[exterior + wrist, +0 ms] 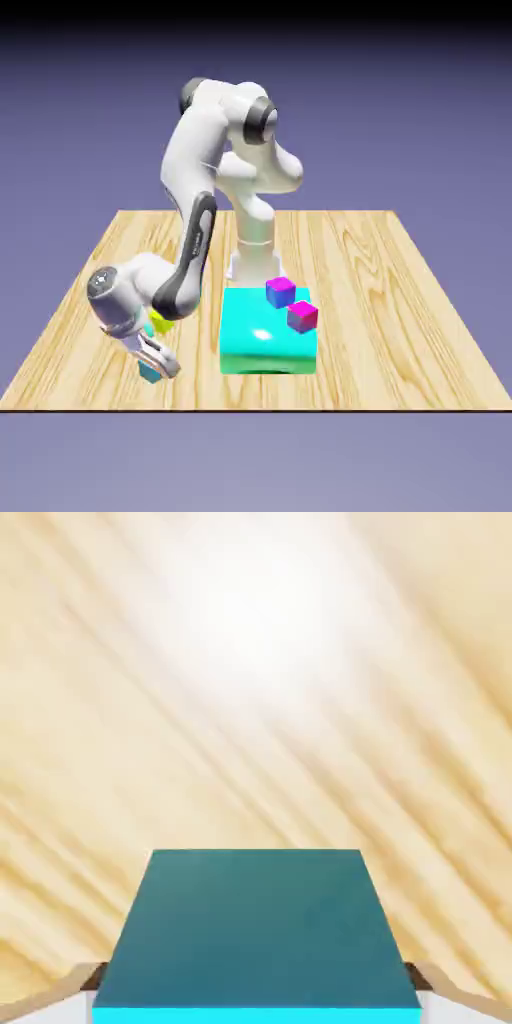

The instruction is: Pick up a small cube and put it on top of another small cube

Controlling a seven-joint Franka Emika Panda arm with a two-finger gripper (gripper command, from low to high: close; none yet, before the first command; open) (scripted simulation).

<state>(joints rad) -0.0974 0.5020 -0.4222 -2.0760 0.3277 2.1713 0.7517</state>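
Observation:
The small cube (150, 373), cyan with darker teal sides, sits low at the table's front toward the exterior view's left. My gripper (153, 364) is shut on it. The cube (258, 932) fills the bottom of the hand view, with a grey fingertip (70, 995) at each of its lower corners and my gripper (258, 1000) closed around it. Whether it still touches the wood I cannot tell. The other small cube (280, 291), magenta on top with a blue side, stands on the big turquoise block (262, 340), well to the right of my gripper in the exterior view.
A second magenta cube (302, 316) with a purple-grey side sits on the turquoise block near its right edge in the exterior view. A yellow cube (160, 323) lies just behind my hand, partly hidden by the arm. The wooden table (400, 330) ends close in front of the gripper.

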